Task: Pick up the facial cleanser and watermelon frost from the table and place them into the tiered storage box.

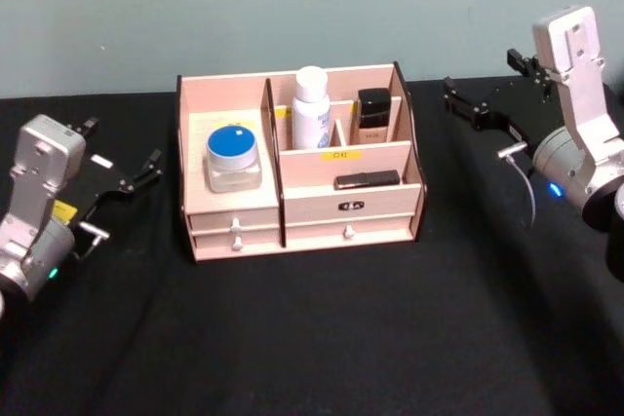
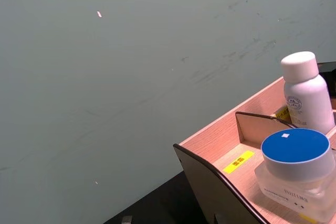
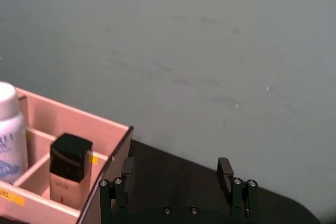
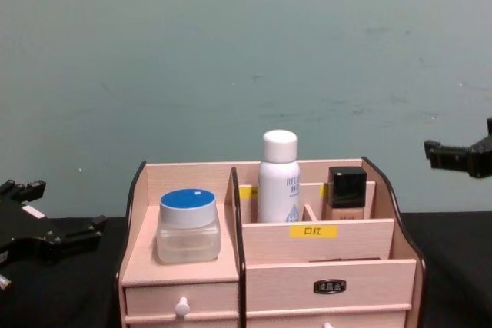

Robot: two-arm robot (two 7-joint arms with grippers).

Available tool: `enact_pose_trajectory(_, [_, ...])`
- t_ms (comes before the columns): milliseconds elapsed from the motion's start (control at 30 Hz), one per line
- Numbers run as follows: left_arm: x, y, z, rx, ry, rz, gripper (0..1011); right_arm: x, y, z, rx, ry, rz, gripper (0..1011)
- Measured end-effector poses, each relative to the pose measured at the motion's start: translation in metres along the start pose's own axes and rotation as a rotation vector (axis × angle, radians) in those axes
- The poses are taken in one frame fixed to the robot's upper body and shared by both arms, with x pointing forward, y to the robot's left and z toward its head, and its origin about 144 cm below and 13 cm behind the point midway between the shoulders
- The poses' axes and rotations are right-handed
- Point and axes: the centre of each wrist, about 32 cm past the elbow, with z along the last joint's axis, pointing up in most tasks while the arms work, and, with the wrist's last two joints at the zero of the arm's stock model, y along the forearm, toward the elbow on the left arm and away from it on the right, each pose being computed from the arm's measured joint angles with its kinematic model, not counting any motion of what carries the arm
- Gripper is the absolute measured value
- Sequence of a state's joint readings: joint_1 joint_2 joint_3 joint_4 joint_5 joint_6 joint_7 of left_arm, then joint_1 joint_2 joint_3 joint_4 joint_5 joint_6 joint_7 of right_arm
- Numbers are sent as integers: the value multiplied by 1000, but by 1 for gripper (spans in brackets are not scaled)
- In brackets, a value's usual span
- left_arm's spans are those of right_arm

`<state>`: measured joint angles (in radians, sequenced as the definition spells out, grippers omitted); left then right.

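Head view: the pale wooden tiered storage box with dark edges sits toward the far edge of the black tabletop. A clear jar with a blue lid stands on its left shelf, a white bottle and a black-capped bottle stand in the back compartments, and a flat black stick lies in the front tray. The left hand hovers off the box's left side, fingers spread, holding nothing. The right hand hovers off the right side, open and empty.

Right wrist view: the fingers stand well apart.

Chest view: both hands flank the box.
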<state>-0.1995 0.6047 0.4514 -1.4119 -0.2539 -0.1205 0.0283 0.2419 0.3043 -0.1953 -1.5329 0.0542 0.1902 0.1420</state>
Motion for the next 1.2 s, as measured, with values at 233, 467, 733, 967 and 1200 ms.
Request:
enact_pose_trajectory(233, [0, 0, 0, 0, 0, 0, 1010, 0, 2, -4, -16, 0, -2, 1000])
enact_pose_trajectory(467, [0, 0, 0, 0, 0, 0, 1010, 0, 2, -3, -12, -2, 0, 1000])
enact_pose_trajectory(733, [0, 0, 0, 0, 0, 0, 1009, 0, 2, -2, -10, -1, 1, 1000])
enact_pose_trajectory(967, [0, 0, 0, 0, 0, 0, 1010, 0, 1, -2, -9, 0, 2, 1002])
enact_pose_trajectory(1200, [0, 0, 0, 0, 0, 0, 1010, 0, 1, -1, -9, 0, 3, 1000])
